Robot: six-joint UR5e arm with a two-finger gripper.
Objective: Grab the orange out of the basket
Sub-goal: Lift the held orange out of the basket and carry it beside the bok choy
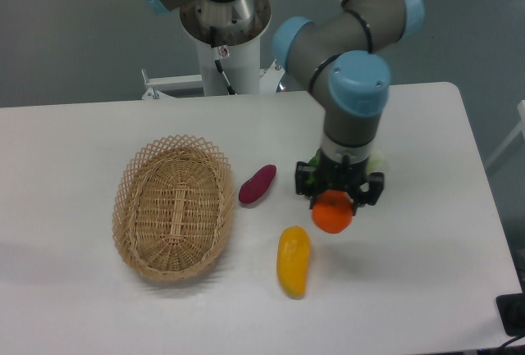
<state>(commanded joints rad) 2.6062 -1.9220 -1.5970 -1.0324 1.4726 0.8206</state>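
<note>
Tool (332, 205): clenched on the orange (331, 216), held clear of the basket (135, 220). Step: carry after pickup. Next: steady lowering onto open surface (426, 248), then release.

No legible text or labels anywhere.

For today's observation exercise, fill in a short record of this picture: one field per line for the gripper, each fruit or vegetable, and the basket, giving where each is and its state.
gripper: shut on the orange, above the table right of the basket
orange: held in the gripper, outside the basket
basket: on the table's left side, nothing inside it
yellow fruit: lying on the table, lower left of the orange
purple vegetable: lying on the table, just right of the basket
green vegetable: mostly hidden behind the arm
</note>
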